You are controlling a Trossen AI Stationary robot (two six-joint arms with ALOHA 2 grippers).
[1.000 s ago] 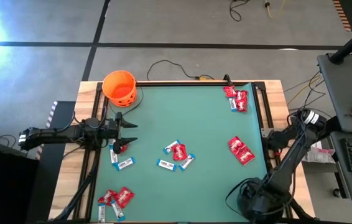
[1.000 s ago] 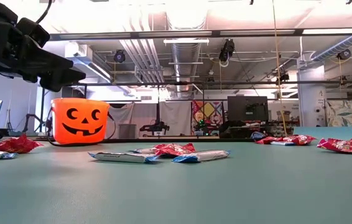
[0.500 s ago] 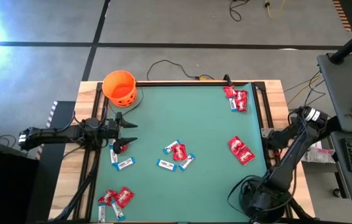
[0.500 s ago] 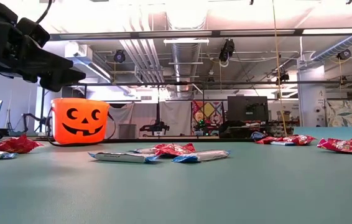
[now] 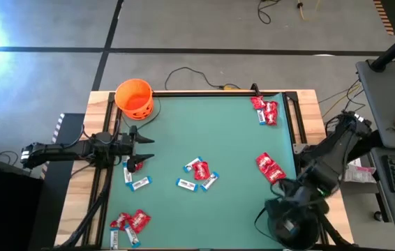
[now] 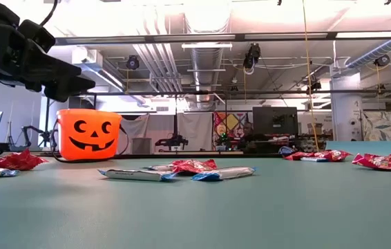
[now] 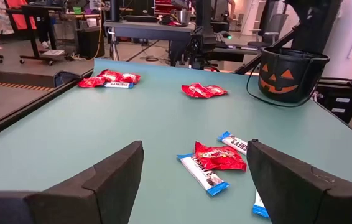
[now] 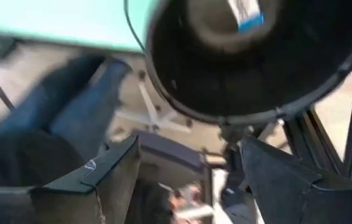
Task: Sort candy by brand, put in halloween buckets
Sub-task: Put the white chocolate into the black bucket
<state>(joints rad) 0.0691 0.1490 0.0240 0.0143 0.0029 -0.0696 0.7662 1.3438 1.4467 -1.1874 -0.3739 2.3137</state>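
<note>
- High view: the bright orange round plastic bucket (image 5: 135, 97) stands at the far left corner of the green table mat (image 5: 232, 139).
- The black round bucket with a jack-o'-lantern face (image 7: 288, 73) shows in the left wrist view near the table's edge; from above, the right arm hides part of it at the near right corner.
- The left gripper (image 5: 144, 148) hangs over the left side of the mat, fingers spread wide, holding nothing.
- Just beside it lie a red squarish packet (image 5: 137, 165) and slim blue-and-white bars (image 5: 139, 183).
- A mixed cluster of red packets and blue-and-white bars (image 5: 198, 173) lies mid-table, and another mixed heap (image 5: 129, 224) lies at the near left edge.
- More red packets (image 5: 266, 111) lie at the far right corner, and a red pair (image 5: 270, 168) at the right edge.
- The right gripper (image 8: 188, 168) looks down into the black bucket's mouth, its fingers wide apart with nothing between them.
- One blue-and-white bar (image 8: 245, 11) lies inside that bucket.
- Low view shows the orange bucket's black face and candy scattered across the mat.
</note>
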